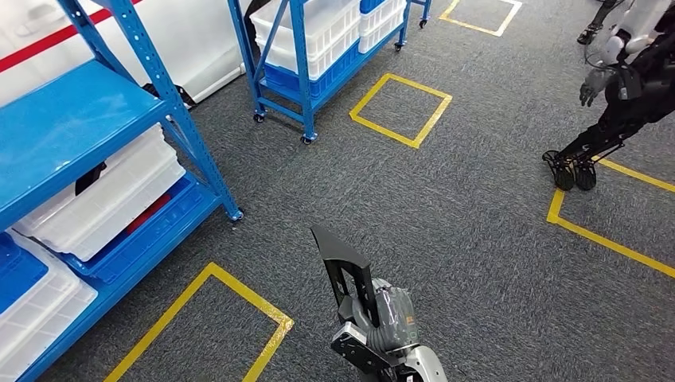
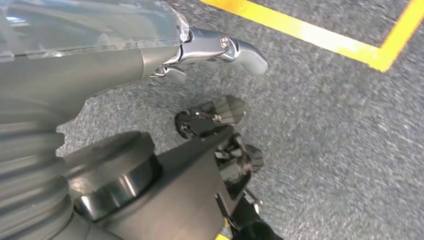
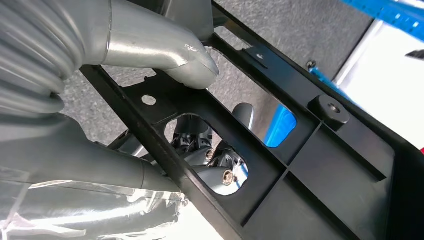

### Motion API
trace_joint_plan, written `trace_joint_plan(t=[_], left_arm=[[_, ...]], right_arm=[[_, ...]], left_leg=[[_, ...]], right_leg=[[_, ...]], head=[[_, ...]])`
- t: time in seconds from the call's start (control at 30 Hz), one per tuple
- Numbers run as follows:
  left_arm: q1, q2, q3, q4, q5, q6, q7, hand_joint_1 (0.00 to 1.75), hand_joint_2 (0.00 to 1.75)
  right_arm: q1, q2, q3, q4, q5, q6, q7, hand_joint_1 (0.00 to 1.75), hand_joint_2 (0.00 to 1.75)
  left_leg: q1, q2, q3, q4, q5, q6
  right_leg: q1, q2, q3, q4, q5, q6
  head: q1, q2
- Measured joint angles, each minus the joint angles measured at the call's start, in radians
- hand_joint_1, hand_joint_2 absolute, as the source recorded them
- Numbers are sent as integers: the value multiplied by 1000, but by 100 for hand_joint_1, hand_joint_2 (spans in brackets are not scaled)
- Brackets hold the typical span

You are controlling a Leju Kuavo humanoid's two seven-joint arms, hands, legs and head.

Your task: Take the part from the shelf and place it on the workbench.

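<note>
1. The right robot hand (image 1: 380, 330) sits low in the head view, wrapped around a black part (image 1: 344, 267) that stands up out of its grip above the grey carpet (image 1: 446, 207).
2. Up close in the right wrist view, the thick grey thumb (image 3: 187, 60) presses on the part's ribbed frame (image 3: 300, 165), and darker fingers (image 3: 220, 170) show through a cut-out behind it. A firm hold, thumb on one face, fingers on the other.
3. The left robot hand (image 2: 220, 115) hangs over the carpet in the left wrist view, holding nothing; its fingers are stretched out nearly straight.
4. The head view adds the setting: blue shelves (image 1: 72, 127) with white bins (image 1: 103, 199) to the left, yellow floor markings (image 1: 402, 107), and another robot (image 1: 621, 79) standing far right.
</note>
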Motion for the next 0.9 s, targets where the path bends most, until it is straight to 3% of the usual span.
trace_joint_plan(t=[0.07, 0.13, 0.17, 0.2, 0.27, 0.33, 0.4, 0.47, 0.53, 0.63, 0.7, 0.73, 0.83, 0.9], left_arm=[[0, -1, 1, 0, 5, 1, -11, 0, 175], [3, -3, 3, 0, 7, 11, -22, 0, 175], [5, -3, 5, 0, 6, 19, -28, 0, 175], [5, -4, 6, 0, 5, 27, -35, 0, 175], [6, -5, 9, 0, 4, 37, -45, 0, 175], [6, -5, 15, 0, 4, 41, -50, 0, 175], [6, -5, 21, 0, 4, 42, -51, 0, 175], [6, -5, 23, 0, 3, 42, -52, 0, 175], [5, -6, 24, 0, 1, 40, -52, 0, 175], [7, -7, 25, 0, -8, 36, -47, 0, 175], [9, -7, 25, 0, -11, 27, -33, 0, 175], [9, -7, 26, 0, -11, 21, -25, 0, 175], [9, -7, 29, 0, -11, 10, -14, 0, 175], [8, -6, 31, 0, -11, 8, -9, 0, 175]], right_arm=[[-3, 1, -1, 0, 0, 2, -1, 175, 175], [-6, 1, -2, 0, 0, 5, -2, 175, 175], [-6, 1, -3, 0, 0, 8, -2, 175, 175], [-5, 1, -4, 1, 0, 10, -4, 175, 175], [-6, 1, -6, 1, 0, 14, -7, 175, 175], [-9, 2, -6, 1, -1, 16, -11, 175, 175], [-11, 2, -7, 1, -2, 16, -14, 175, 175], [-12, 2, -7, 1, -4, 15, -17, 175, 175], [-13, 2, -8, 2, -7, 14, -19, 175, 175], [-17, 2, -8, 4, -12, 12, -23, 175, 175], [-16, 2, -8, 8, -17, 12, -25, 175, 175], [-16, 1, -9, 10, -19, 13, -26, 175, 175], [-18, 1, -9, 12, -20, 13, -26, 175, 175], [-20, 1, -10, 12, -21, 12, -27, 175, 175]], left_leg=[[4, -36, -35, 84, -55, -9], [5, -52, -94, 218, -117, -12], [6, -54, -115, 262, -128, -12], [6, -54, -120, 272, -120, -10], [6, -64, -76, 177, -53, -3], [6, -98, -16, 46, 3, 7], [3, -119, 4, -6, 11, 15], [2, -109, 4, -17, 16, 23], [5, -93, 8, -31, 26, 35], [2, -62, 8, -38, 31, 46], [1, -42, 6, -35, 30, 46], [1, -33, 4, -32, 28, 45], [0, -13, 2, -17, 18, 33], [-2, -4, 0, -10, 13, 21]], right_leg=[[-2, 12, 0, -3, 4, -10], [0, 27, -2, -3, 5, -14], [1, 36, -2, -3, 6, -15], [3, 45, -2, -2, 6, -16], [4, 64, 0, -1, 6, -15], [3, 81, -1, 0, 8, -11], [0, 95, -10, 1, 14, 0], [-2, 105, -17, 1, 19, 13], [0, 82, -30, 27, 0, 21], [0, 35, -106, 193, -92, 28], [-4, 29, -136, 265, -109, 34], [-7, 25, -125, 247, -91, 36], [-9, -7, -26, 65, -20, 34], [-3, -15, 0, 12, -14, 23]], head=[[0, 0], [0, 0], [0, 0], [0, 0], [0, 0], [0, 0], [0, 0], [0, 0], [0, 0], [0, 0], [0, 0], [0, 0], [0, 0], [0, 0]])
